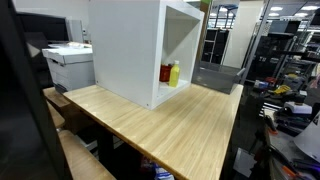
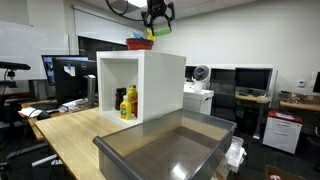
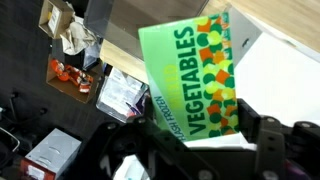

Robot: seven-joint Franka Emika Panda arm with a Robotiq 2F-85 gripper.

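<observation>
A green box of frozen vegetables (image 3: 195,70), printed with coloured shapes, lies between my fingers in the wrist view, its edges touching both. My gripper (image 3: 200,120) is shut on its lower end. In an exterior view the gripper (image 2: 157,30) hangs just above the top of a white open-fronted cabinet (image 2: 160,85), with the box in the air above the cabinet's top. The box does not rest on the cabinet. A yellow bottle (image 2: 131,100) and a red one (image 2: 123,105) stand inside the cabinet (image 1: 130,50).
The cabinet stands on a wooden table (image 1: 170,125). A large grey bin (image 2: 170,150) sits at one end of the table. A printer (image 1: 68,60), monitors and office clutter surround the table.
</observation>
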